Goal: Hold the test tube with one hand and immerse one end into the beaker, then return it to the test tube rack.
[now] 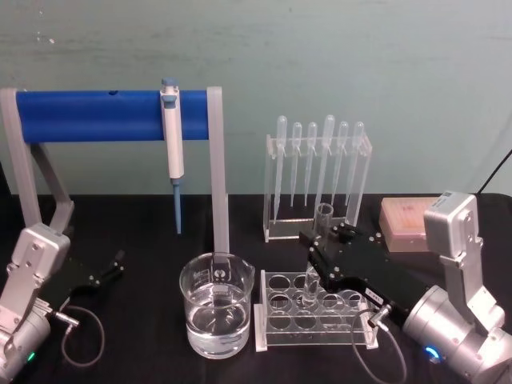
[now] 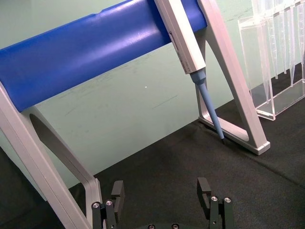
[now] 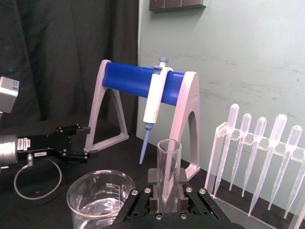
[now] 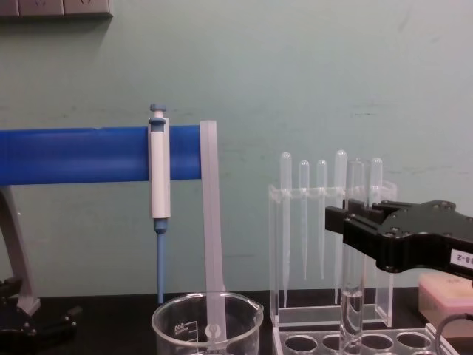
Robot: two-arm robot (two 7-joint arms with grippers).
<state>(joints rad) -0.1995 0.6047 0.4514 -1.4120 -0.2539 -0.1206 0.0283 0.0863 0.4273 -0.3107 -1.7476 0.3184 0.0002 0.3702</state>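
The test tube point(image 1: 318, 248) is held upright with its lower end just over the holes of the clear acrylic rack point(image 1: 282, 326). My right gripper point(image 1: 317, 258) is shut on its middle from the right. The right wrist view shows the test tube point(image 3: 168, 164) clamped between the two fingers of the right gripper point(image 3: 167, 190). From the chest, the test tube point(image 4: 354, 251) rises through the right gripper point(image 4: 353, 222). The beaker point(image 1: 216, 314), part filled with clear liquid, sits just left of the rack, also seen as the beaker point(image 3: 99, 196) and the beaker point(image 4: 208, 325). My left gripper point(image 1: 112, 267) rests open at the far left.
A blue-barred stand point(image 1: 112, 116) holds a blue-and-white pipettor point(image 1: 171, 136) behind the beaker. A clear holder with several bulb pipettes point(image 1: 318, 172) stands behind the rack. A pink box point(image 1: 406, 224) lies at the right. The left gripper point(image 2: 161, 191) faces the stand's foot.
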